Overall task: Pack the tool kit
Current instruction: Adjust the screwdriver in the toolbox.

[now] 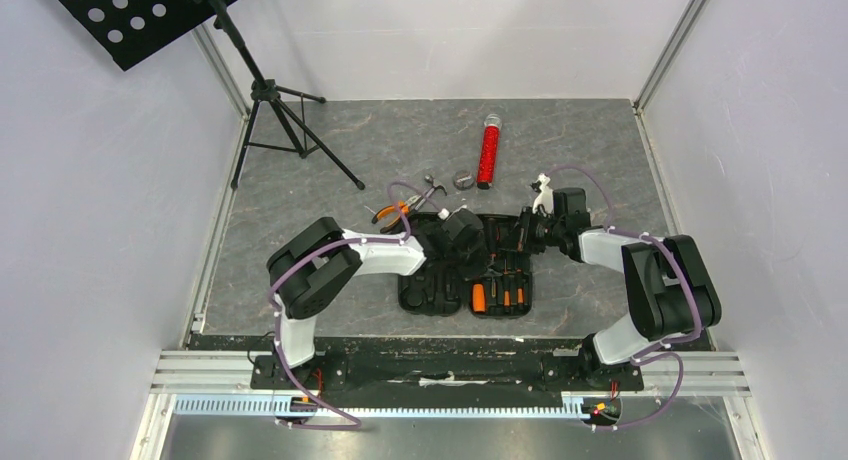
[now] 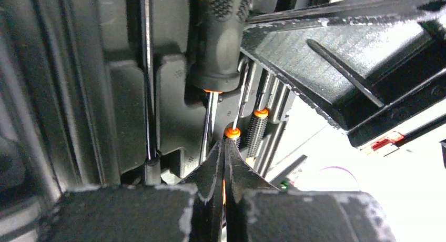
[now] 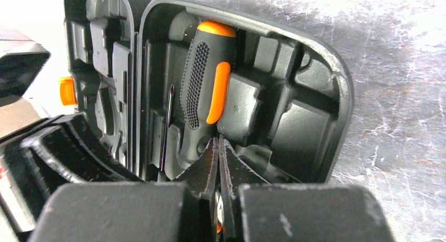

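Black ribbed plastic clamshell case is lying open on the grey stone-patterned table, near its middle and between the two arms. In the top view its right half is showing a row of orange-and-black tools seated in moulded slots.

Large screwdriver with a black-and-orange handle is sitting lengthwise in a slot of the half nearest the right wrist camera. Its shaft end is pointing toward the camera. Orange pliers handle is showing beyond the other half, at the left of that view.

Right gripper is hovering just at the lower end of that handle. Its jaws are pressed together and gripping nothing; contact with the handle cannot be told.

Left gripper is likewise closed tight and empty. It is pointing into the case interior, its tips just beside the small screwdrivers with orange collars standing in their slots. Touching or not cannot be told.

Orange-handled pliers are lying outside the case, on the table just behind the left arm's wrist.

Red cylindrical tube is lying further back, apart from the case. Black tripod stand is standing at the far left corner.
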